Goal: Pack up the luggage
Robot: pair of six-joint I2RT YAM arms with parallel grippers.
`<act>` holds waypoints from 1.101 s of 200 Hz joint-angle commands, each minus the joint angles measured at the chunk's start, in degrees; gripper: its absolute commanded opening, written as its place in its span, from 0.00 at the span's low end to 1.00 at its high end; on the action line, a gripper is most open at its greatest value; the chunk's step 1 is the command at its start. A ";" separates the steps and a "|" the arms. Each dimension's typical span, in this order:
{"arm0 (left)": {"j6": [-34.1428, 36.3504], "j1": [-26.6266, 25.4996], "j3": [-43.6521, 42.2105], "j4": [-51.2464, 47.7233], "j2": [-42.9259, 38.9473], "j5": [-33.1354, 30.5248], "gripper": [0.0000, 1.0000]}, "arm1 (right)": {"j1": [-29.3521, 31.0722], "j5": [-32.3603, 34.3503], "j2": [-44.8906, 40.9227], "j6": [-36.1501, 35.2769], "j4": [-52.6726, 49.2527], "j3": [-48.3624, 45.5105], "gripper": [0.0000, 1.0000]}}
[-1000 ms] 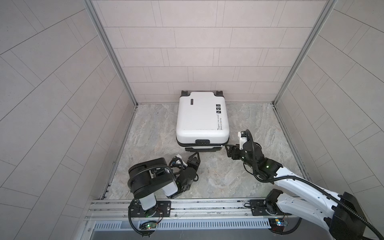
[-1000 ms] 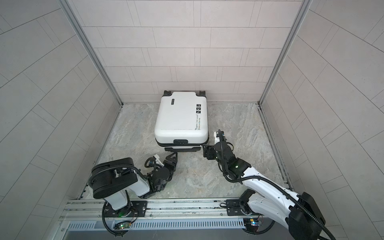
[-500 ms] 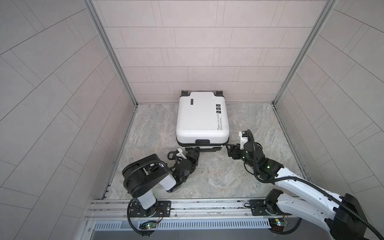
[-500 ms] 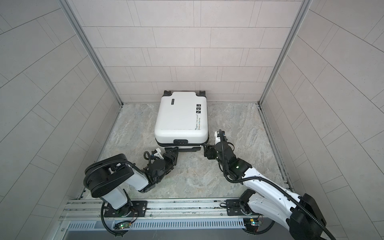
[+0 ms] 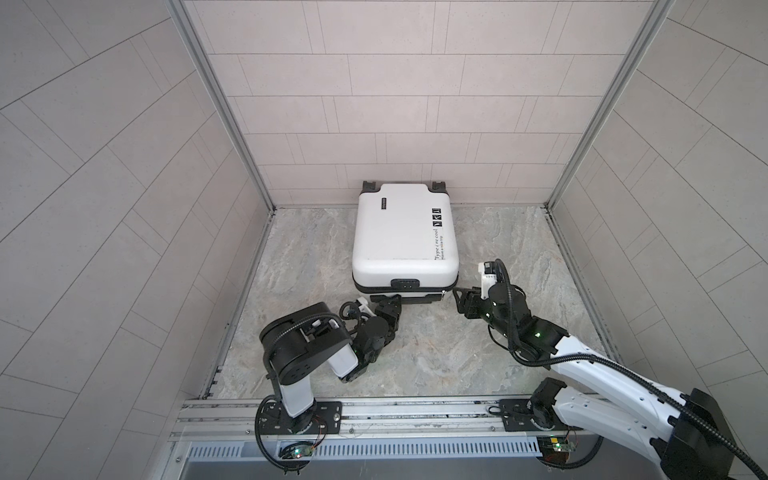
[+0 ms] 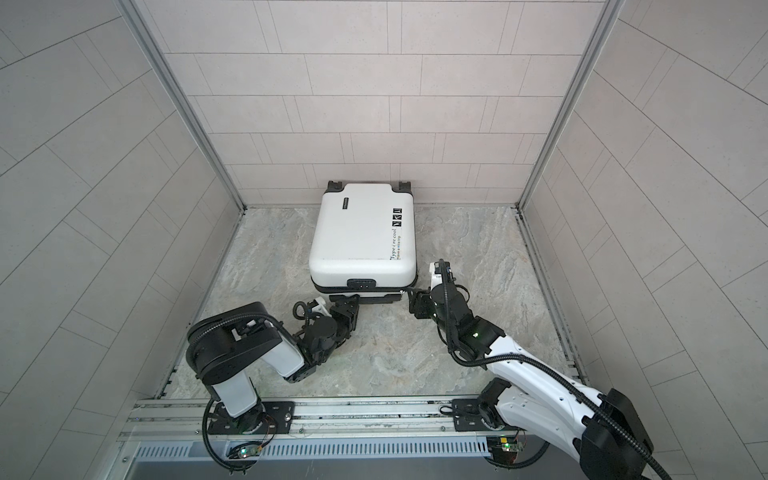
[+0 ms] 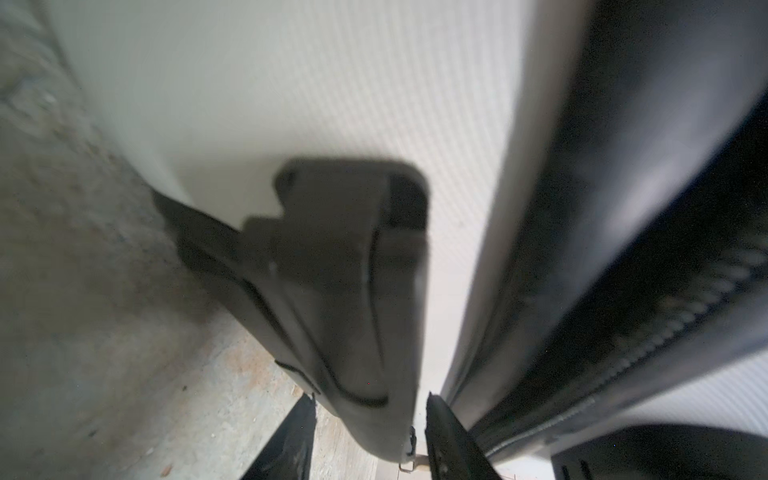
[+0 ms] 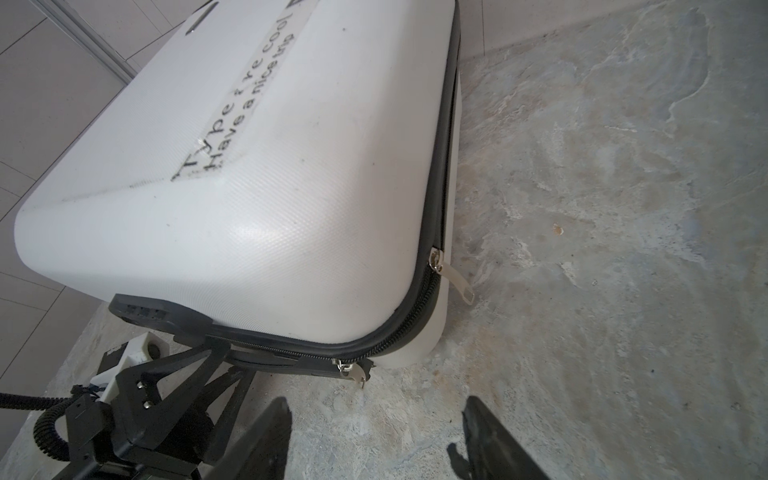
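The luggage (image 5: pixel 401 237) (image 6: pixel 361 237) is a white hard-shell suitcase lying flat with its lid down, wheels toward the back wall. My left gripper (image 5: pixel 390 305) (image 6: pixel 347 306) (image 7: pixel 370 397) is at its front edge. It is open, and its fingers straddle the black handle (image 7: pixel 345 291) with floor showing beside one finger. My right gripper (image 5: pixel 459 297) (image 6: pixel 415 300) (image 8: pixel 376 401) stands open low over the floor at the front right corner. A metal zipper pull (image 8: pixel 353 372) hangs just ahead of it. A second pull (image 8: pixel 455 280) sits on the black zipper band (image 8: pixel 440 166) along the side.
Tiled walls close in the marble floor (image 5: pixel 498 232) on three sides. The suitcase wheels (image 5: pixel 368 187) are close to the back wall. A metal rail (image 5: pixel 374 415) carrying both arm bases runs along the front edge.
My left gripper has moved forward to the suitcase's front handle, its jaws narrowing around it. The right gripper has stayed near the front right corner, its jaws a little narrower.
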 commanded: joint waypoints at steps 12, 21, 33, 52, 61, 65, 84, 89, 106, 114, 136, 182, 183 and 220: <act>-2.07 0.29 2.76 1.17 2.57 -2.86 0.47 | 0.45 -0.46 0.96 -0.33 3.28 -2.29 0.64; -2.11 0.30 2.94 1.20 3.01 -3.27 0.46 | 0.50 -0.53 1.41 -0.72 4.83 -3.23 0.62; -2.24 0.27 3.03 1.22 3.37 -3.84 0.44 | 0.50 -0.84 2.12 -1.70 7.70 -4.73 0.61; -2.35 0.34 3.02 1.19 3.68 -4.23 0.41 | 0.58 -1.62 4.02 -3.67 13.43 -7.10 0.60; -2.33 0.29 3.10 1.22 3.76 -4.24 0.39 | 0.71 -1.98 5.31 -4.83 16.21 -8.06 0.59; -2.31 0.31 3.11 1.15 3.90 -4.24 0.38 | 0.75 -2.13 5.92 -5.29 17.38 -8.37 0.59; -2.27 0.26 3.11 1.22 4.09 -4.33 0.28 | 1.35 -2.10 9.01 -7.59 23.35 -9.96 0.59; -2.24 0.22 3.09 1.21 4.08 -4.34 0.27 | 1.52 -2.05 9.68 -8.07 24.79 -10.25 0.60; -2.02 0.28 3.02 1.16 4.00 -4.46 0.23 | 1.97 -2.37 11.50 -10.35 28.64 -11.06 0.60; -1.90 0.27 2.94 1.21 3.85 -4.46 0.21 | 2.07 -2.27 12.38 -10.98 30.26 -11.28 0.60; -1.67 0.32 2.95 1.20 3.73 -4.35 0.16 | 2.08 -2.71 14.18 -11.56 33.79 -11.72 0.59; -1.57 0.34 3.04 1.19 3.58 -4.15 0.13 | 2.10 -1.60 16.85 -11.39 36.32 -11.52 0.49; -1.60 0.31 3.03 1.21 3.57 -4.15 0.13 | 2.09 -1.63 16.94 -11.38 36.36 -11.47 0.49; -1.61 0.27 3.07 1.21 3.53 -3.81 0.13 | 2.14 -2.00 19.65 -10.58 38.27 -11.50 0.46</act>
